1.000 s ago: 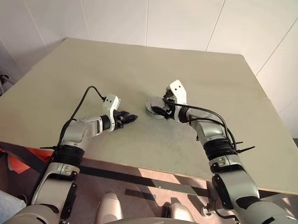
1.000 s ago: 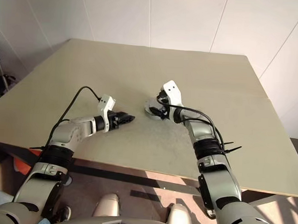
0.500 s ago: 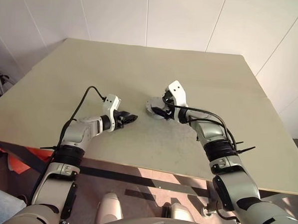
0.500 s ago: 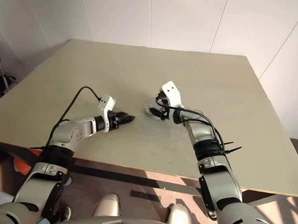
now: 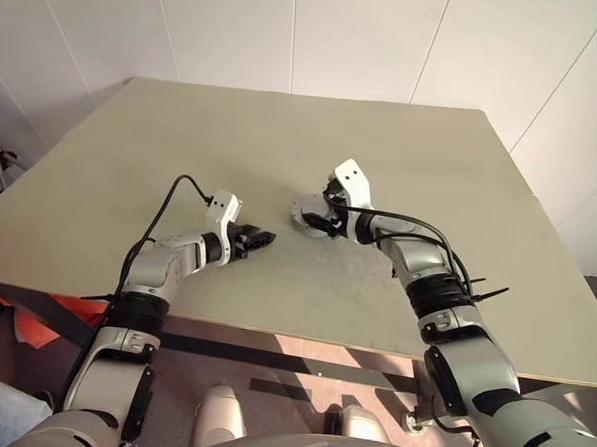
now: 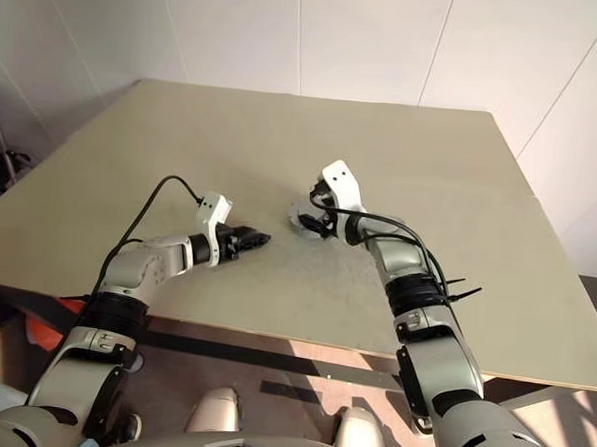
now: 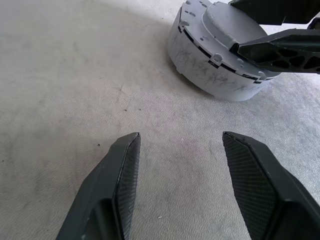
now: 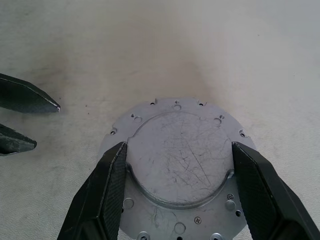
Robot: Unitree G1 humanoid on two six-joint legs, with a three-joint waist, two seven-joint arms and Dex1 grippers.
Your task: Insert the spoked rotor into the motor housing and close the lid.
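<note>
The lid (image 8: 180, 165) sits on top of a round silver-grey body (image 7: 210, 75) that rests on the pale surface (image 5: 283, 143), a little beyond the middle of it as the head views show. From above, in the right wrist view, the lid is a scratched metal disc with a raised round centre and a ring of small holes and screws near its edge. In the left wrist view a thin dark seam runs around the silver body just under the lid (whether that body is the motor housing itself cannot be told, since no windings or black rim are visible).

The right gripper (image 8: 177, 160) is over the lid with its two black fingers (image 8: 102, 200) spread to either side of the raised centre; they stand at its edges, but it is not clear that they press on it, so the fingers look parted around the raised part rather than clenched on it.

The left gripper (image 7: 180, 145) hangs low over the bare surface, near the silver body and apart from it, pointing toward it. Its fingers (image 7: 117, 185) are released, with a clear gap between them and nothing held.
</note>
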